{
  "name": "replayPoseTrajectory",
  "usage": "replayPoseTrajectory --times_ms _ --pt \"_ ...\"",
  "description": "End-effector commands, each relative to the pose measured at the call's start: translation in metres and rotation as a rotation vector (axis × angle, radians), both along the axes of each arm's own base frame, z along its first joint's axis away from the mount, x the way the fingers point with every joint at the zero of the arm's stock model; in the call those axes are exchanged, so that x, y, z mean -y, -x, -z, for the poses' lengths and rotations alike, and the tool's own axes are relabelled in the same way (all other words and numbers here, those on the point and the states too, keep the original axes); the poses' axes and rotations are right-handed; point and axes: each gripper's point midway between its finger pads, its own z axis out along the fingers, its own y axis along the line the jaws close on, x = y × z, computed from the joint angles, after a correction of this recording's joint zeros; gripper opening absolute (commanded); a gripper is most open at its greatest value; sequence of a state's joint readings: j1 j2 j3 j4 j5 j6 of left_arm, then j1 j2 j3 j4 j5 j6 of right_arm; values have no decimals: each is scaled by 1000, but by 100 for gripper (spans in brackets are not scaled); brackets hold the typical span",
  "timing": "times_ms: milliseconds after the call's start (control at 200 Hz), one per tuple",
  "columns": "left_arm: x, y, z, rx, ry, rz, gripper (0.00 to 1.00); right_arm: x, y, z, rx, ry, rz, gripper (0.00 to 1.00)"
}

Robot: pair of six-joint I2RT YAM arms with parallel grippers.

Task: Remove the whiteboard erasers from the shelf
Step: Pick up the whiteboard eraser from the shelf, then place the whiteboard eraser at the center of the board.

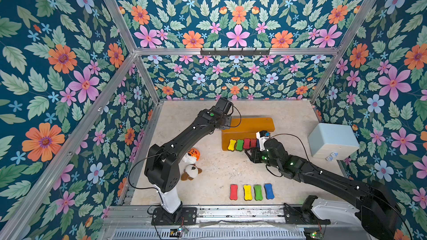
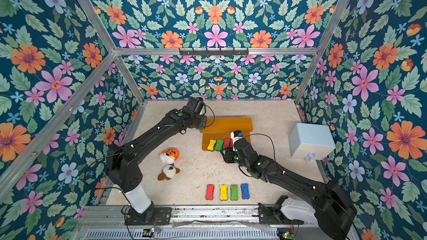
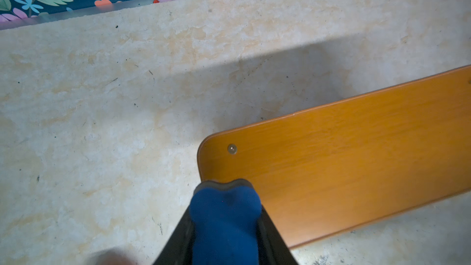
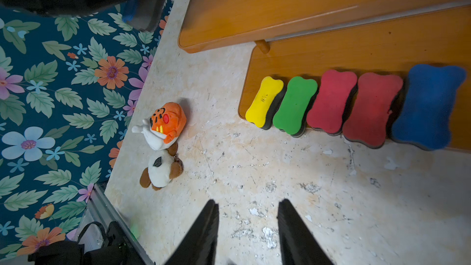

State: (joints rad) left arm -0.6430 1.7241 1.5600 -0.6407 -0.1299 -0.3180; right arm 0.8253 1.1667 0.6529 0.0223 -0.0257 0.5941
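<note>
Left wrist: blue eraser (image 3: 225, 225) between fingers (image 3: 270, 238)

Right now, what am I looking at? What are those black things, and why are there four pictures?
Those black things are two robot arms, the left arm and the right arm. Each ends in a two-finger pincher called a gripper. Two pictures look down on the whole table from above. The other two come from small cameras on the arms' wrists.

On the table stands an orange-brown shelf with two steps. A row of five erasers, shaped like bones, sits on its lower step. A row of four erasers lies on the table near the front. There are also a plush tiger, a plush dog and a pale blue box.

The left gripper is squeezing a blue eraser near a corner of the top step. The right gripper is open and empty.
</note>
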Motion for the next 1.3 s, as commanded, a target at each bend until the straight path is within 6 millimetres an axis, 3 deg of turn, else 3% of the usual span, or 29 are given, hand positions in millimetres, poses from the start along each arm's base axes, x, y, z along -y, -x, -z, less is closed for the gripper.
replayPoseTrajectory --times_ms 0,270,465,740,1300 --pt "-4 9 -3 -9 52 -33 1 1 -4 -6 24 -20 23 43" --pt "-18 39 -1 -16 108 -74 0 4 -5 -12 49 -50 45 43" --pt "-24 72 8 -29 136 -93 0 7 -6 -16 69 -69 56 43" --pt "-38 121 47 -83 134 -138 0 11 -7 -19 97 -82 76 43" --pt "-15 218 146 -217 45 -79 0 34 -13 -29 177 -115 150 43"
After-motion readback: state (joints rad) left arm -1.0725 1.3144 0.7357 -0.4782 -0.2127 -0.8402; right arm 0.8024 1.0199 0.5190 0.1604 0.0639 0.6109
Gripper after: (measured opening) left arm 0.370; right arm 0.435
